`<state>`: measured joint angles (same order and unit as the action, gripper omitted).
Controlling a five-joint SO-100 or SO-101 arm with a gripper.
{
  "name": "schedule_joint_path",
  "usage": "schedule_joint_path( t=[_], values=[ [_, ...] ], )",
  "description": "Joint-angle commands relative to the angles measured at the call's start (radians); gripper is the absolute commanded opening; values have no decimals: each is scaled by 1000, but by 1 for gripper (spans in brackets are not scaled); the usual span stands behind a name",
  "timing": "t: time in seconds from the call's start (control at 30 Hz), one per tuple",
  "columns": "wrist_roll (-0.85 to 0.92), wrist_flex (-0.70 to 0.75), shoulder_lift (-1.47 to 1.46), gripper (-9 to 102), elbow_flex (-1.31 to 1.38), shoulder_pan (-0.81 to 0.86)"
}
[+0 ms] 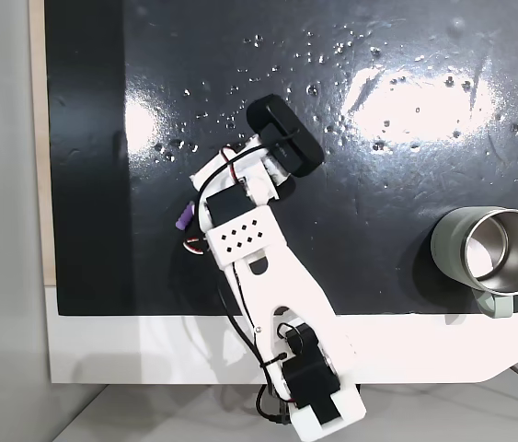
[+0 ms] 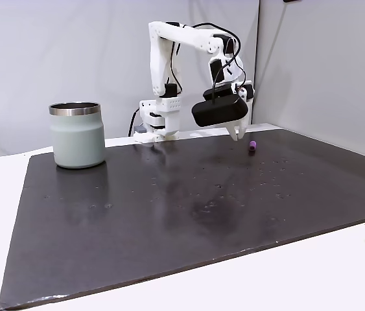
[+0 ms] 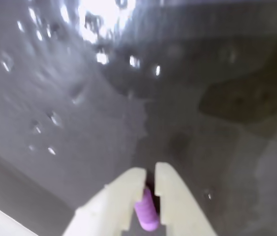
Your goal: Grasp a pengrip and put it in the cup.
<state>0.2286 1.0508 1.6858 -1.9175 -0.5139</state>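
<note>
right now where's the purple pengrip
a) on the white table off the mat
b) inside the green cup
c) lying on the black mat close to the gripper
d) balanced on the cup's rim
c: in a fixed view the pengrip lies on the black mat just beside the gripper, far across the mat from the cup.

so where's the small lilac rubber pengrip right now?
In the wrist view the lilac pengrip sits between the gripper fingertips at bottom centre; in a fixed view it lies on the black mat, right of the gripper.
</note>
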Motion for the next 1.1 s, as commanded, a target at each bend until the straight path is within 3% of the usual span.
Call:
schedule_joint_path(
  t=[0.0, 0.47, 1.07],
  values=[
    [0, 28, 9, 12, 60, -34],
    [-5, 25, -114, 21, 98, -149],
    [31, 5, -293, 21, 172, -301]
  ],
)
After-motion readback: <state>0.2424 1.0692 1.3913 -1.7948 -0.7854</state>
